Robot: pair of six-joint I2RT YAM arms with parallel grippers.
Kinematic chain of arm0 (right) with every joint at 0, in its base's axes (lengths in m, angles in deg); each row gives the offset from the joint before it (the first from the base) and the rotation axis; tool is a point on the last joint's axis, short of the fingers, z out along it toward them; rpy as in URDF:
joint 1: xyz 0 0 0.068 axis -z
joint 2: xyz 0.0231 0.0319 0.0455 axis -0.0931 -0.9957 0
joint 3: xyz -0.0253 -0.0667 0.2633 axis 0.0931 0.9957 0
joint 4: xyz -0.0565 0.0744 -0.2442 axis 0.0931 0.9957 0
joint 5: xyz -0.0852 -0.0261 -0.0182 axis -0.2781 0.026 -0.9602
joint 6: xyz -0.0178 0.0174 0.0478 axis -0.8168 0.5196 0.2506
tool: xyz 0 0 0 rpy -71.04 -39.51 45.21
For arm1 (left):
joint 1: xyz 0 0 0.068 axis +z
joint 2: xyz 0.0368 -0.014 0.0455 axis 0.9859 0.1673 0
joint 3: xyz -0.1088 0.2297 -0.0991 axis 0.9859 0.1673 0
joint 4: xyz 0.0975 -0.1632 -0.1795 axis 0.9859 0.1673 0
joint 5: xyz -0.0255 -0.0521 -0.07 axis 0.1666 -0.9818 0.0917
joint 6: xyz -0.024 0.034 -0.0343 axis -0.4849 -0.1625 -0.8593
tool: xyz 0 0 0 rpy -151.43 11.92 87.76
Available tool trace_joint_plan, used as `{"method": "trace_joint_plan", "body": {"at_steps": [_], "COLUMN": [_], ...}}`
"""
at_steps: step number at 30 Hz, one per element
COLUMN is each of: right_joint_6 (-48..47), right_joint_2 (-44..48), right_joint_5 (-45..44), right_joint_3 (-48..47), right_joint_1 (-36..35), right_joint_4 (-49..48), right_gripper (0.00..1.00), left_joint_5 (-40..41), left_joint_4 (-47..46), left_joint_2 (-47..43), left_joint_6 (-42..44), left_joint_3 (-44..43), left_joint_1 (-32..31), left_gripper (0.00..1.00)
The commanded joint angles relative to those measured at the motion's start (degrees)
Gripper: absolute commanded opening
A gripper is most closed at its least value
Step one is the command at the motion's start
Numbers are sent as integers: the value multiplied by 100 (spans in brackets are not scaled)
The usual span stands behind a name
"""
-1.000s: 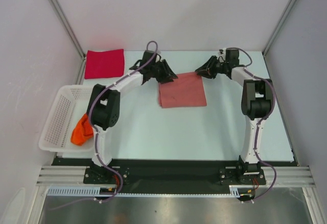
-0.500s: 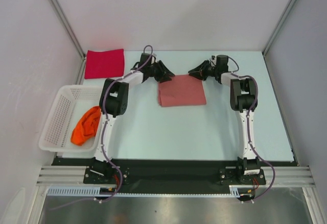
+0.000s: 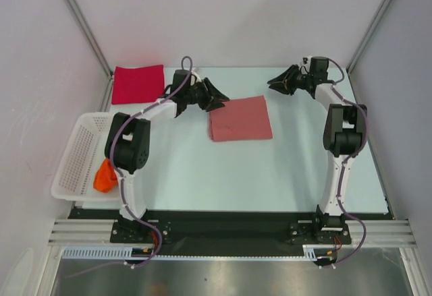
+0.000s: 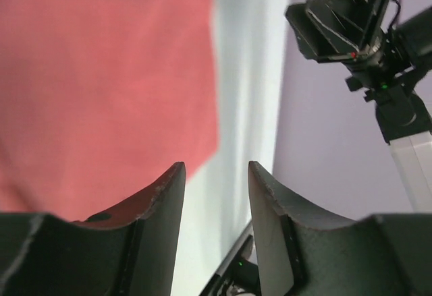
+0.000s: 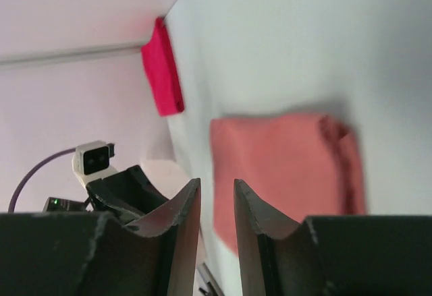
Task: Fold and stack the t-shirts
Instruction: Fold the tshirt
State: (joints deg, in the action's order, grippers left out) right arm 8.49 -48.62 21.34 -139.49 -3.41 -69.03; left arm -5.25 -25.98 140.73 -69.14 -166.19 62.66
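Observation:
A folded salmon-pink t-shirt [image 3: 239, 119] lies flat in the middle of the table; it also shows in the left wrist view [image 4: 101, 87] and the right wrist view [image 5: 283, 161]. A folded crimson t-shirt [image 3: 138, 83] lies at the far left corner, also seen from the right wrist [image 5: 162, 67]. An orange t-shirt [image 3: 103, 176] sits crumpled in the white basket [image 3: 74, 154], partly hidden by the left arm. My left gripper [image 3: 219, 97] [image 4: 216, 174] is open and empty, just beyond the salmon shirt's far left corner. My right gripper [image 3: 273, 81] [image 5: 216, 188] is open a little and empty, beyond the far right corner.
The basket stands at the table's left edge. White walls and metal frame posts close in the back and both sides. The right arm's gripper [image 4: 344, 23] shows in the left wrist view.
The right gripper has drawn away from the salmon shirt's far right corner, rightwards and back. The left elbow now covers more of the orange shirt.

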Motion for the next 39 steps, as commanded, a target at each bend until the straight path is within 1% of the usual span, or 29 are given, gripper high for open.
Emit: {"method": "trace_joint_plan", "body": {"at_steps": [1,2,4,6,10,12,13,16,17,18,19,20,21,22,24,27,29,31,32,34,35,38,39], "right_joint_6": [70,132,290,422,423,344,292,72,11,-86,-104,-148,-192,-340,-490,-491,-334,-272,-219,-149,-122,-139,-209], "right_joint_2": [1029,1170,1206,1215,1119,1066,1014,1144,1249,1337,1425,1626,1715,1829,2050,2173,2104,1823,1726,1462,1374,1101,1084], "right_joint_5": [423,459,599,661,784,819,872,968,978,986,1056,1083,1101,1066,1039,969,908,916,899,803,785,732,740], "right_joint_3": [1239,1506,2103,2430,2949,3257,3380,3854,3951,4152,4215,4242,4190,4094,3901,3487,3232,3065,2917,2828,2819,2906,3098], "right_joint_1": [-430,-526,-754,-878,-993,-888,-844,-572,-502,-397,-352,-317,-308,-299,-351,-492,-667,-852,-1027,-1186,-1317,-1467,-1485], "right_joint_4": [-601,-1038,-1313,-1788,-2088,-2184,-2211,-2185,-2098,-2062,-2027,-1931,-1826,-1685,-1211,-998,-1086,-1086,-1130,-1191,-1253,-1297,-1315], "right_gripper": [32,32,31,30,29,29,28,27,27,27,27,27,27,27,27,28,28,27,27,27,27,26,26], "left_joint_5": [-360,-352,-264,-124,-132,-62,-27,-149,-219,-263,-325,-317,-273,-238,-255,-264,-220,-202,-159,-184,-211,-237,-211], "left_joint_4": [-832,-919,-1068,-1139,-1096,-973,-964,-920,-928,-929,-929,-902,-841,-780,-692,-691,-709,-805,-823,-840,-928,-981,-973], "left_joint_2": [-441,-424,-354,-257,33,68,34,-457,-616,-991,-1204,-1397,-1774,-1917,-2093,-1989,-1673,-1392,-1060,-716,-348,32,120], "left_joint_6": [-191,-182,-156,10,336,547,617,732,732,741,758,784,811,828,829,697,566,460,425,354,267,187,248], "left_joint_3": [517,614,956,1107,1432,1607,1878,2319,2642,2793,3108,3224,3321,3392,3314,2928,2533,2139,1997,1620,1530,1380,1397], "left_joint_1": [-495,-548,-575,-505,-163,-31,57,84,58,49,40,57,66,93,102,49,-65,-266,-337,-547,-601,-716,-733], "left_gripper": [47,47,45,45,44,42,42,42,42,42,41,42,42,43,43,43,43,43,43,43,43,42,42]}}
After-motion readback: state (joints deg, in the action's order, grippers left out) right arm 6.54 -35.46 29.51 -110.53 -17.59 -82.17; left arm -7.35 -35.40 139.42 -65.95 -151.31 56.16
